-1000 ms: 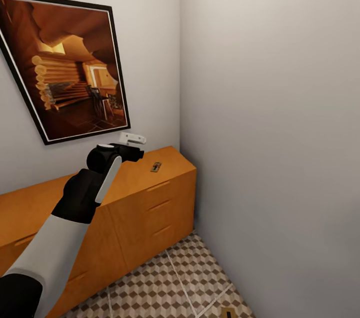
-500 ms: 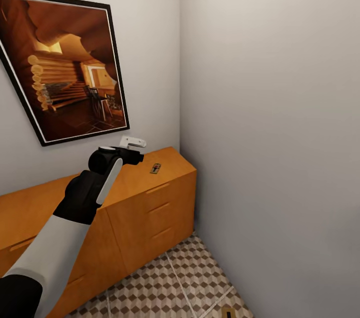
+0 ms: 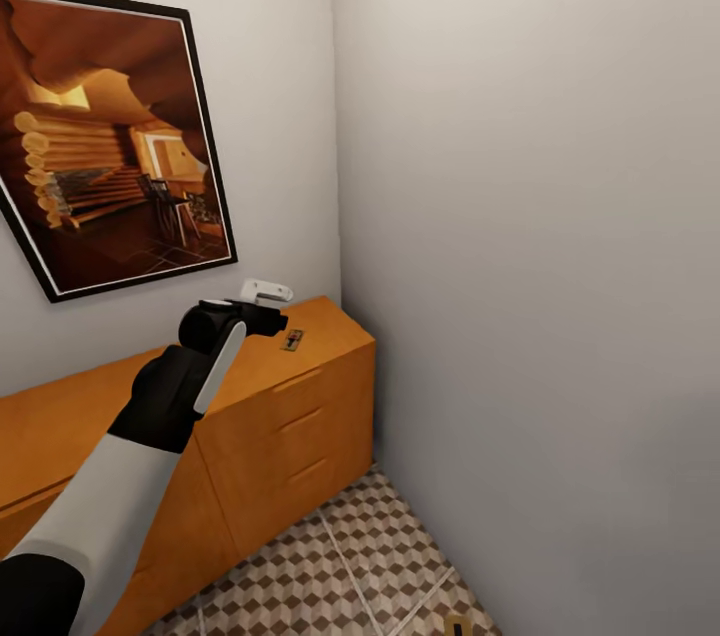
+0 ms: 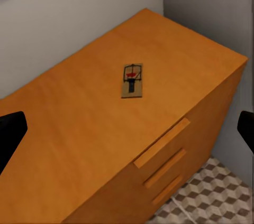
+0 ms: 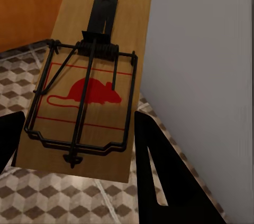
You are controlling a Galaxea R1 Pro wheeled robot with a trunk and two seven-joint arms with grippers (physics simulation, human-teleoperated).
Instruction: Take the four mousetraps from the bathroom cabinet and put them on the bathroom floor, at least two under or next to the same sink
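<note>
Left end effector [image 3: 268, 306] held above the cabinet [image 3: 250, 416], over the flat top near the corner end. Fingers spread wide: in the left wrist view the two dark fingertips [image 4: 10, 134] sit at opposite edges, nothing between them but the cabinet top. No contact with anything.

Right end effector [image 5: 79, 145] closed on a mousetrap [image 5: 90, 76], dark fingers either side of the lower end of the board, the board held up close to the camera. Behind it the patterned bathroom floor [image 5: 47, 203], a grey wall [image 5: 211, 76], and a strip of orange wood at the far corner.

Held trap: pale brown wooden rectangle, black wire frame across the face, coiled spring bar across the middle, flat black metal tab toward the far end. Printed in red on the wood: a mouse silhouette with a looping tail line inside thin red lines. No readable words or brand.

Second mousetrap [image 4: 132, 80] lying flat on the cabinet top, well back from the drawer edge, apart from both left fingers; seen in the head view as a small dark speck [image 3: 293, 340] just beside the left end effector. Same build, with a small red mark; too small to read any print.

Cabinet fronts with slot handles [image 4: 161, 143]. Framed picture [image 3: 110, 136] on the wall above the cabinet. At the bottom edge of the head view, the end of the held trap, cut off.
</note>
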